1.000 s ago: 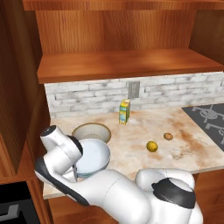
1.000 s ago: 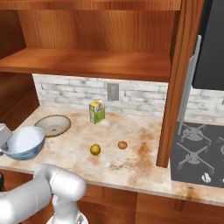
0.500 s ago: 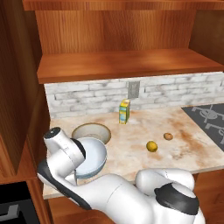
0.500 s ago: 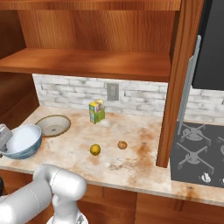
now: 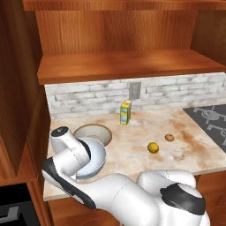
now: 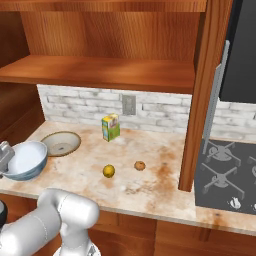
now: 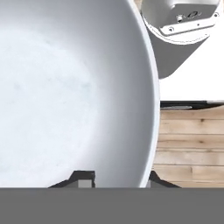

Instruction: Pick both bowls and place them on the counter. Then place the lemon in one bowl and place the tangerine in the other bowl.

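Now the counter (image 6: 150,190) is reached at its left front edge by the deeper white bowl (image 6: 25,161), carried slightly farther left than a second ago, its rim pinched by the closed gripper (image 7: 114,178). The shallow tan bowl (image 5: 92,133) sits just behind. The lemon (image 6: 108,171) and tangerine (image 6: 140,165) are left unbowled, mid-counter.

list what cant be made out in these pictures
- Deep white bowl with blue outside: whether it rests on the beige marbled counter; left base view, the white arm hides its base.
- Its far rim: hand view, cut by the frame edge.
- Small dull-orange tangerine: surface detail too small.
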You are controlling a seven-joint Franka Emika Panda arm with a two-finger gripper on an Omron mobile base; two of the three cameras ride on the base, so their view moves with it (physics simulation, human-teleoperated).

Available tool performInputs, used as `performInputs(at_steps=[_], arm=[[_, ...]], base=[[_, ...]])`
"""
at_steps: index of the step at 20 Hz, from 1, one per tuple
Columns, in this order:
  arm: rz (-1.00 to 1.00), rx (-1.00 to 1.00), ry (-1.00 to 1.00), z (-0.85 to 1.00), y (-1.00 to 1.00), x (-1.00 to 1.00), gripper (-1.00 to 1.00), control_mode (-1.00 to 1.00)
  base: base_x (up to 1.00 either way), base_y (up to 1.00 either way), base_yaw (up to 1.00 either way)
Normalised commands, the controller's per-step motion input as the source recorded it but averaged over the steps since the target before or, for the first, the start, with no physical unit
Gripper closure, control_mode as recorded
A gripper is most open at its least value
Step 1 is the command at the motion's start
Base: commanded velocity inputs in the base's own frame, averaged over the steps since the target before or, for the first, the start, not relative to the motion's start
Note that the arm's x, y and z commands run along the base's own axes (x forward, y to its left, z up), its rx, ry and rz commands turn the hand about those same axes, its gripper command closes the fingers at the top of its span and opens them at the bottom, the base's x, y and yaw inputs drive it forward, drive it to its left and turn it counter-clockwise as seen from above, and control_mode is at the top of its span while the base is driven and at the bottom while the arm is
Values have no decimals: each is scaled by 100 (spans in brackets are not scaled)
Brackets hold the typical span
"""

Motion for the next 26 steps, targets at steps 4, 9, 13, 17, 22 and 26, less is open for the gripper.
performInputs(at_steps=[4, 9, 13, 17, 22, 26], arm=[[0, 6, -2, 0, 0, 0, -100, -100], [-3, 6, 0, 0, 0, -1, -100, -100], [-2, 4, 0, 5, -1, -6, -100, -100], [-3, 3, -4, 10, -1, -9, -100, -100], [-4, 1, -9, 27, -2, -13, -100, -100], [-5, 1, -20, 46, -12, -32, -100, -100]], base=[[0, 0, 0], [0, 0, 0], [0, 0, 0], [0, 0, 0], [0, 0, 0], [0, 0, 0]])
